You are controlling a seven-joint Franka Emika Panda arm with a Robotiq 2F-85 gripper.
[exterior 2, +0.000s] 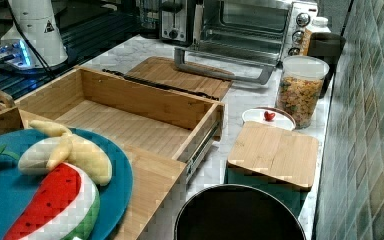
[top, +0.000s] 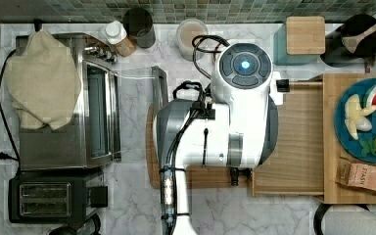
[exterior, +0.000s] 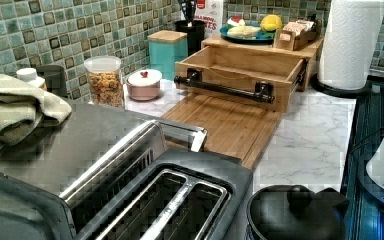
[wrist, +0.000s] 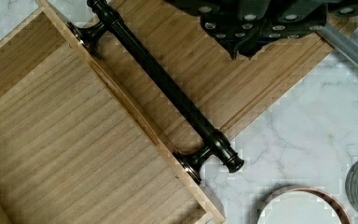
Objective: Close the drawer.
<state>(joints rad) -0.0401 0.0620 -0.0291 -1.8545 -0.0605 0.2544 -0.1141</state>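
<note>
End effector (wrist: 261, 28) hangs above the cutting board (wrist: 270, 70), just outside the drawer's (wrist: 74, 154) black handle (wrist: 163, 84); its fingers are closed. Drawer is pulled well out, empty. Risk: push off-centre and you may rack the slides, jamming it, or slip past the handle.
</note>
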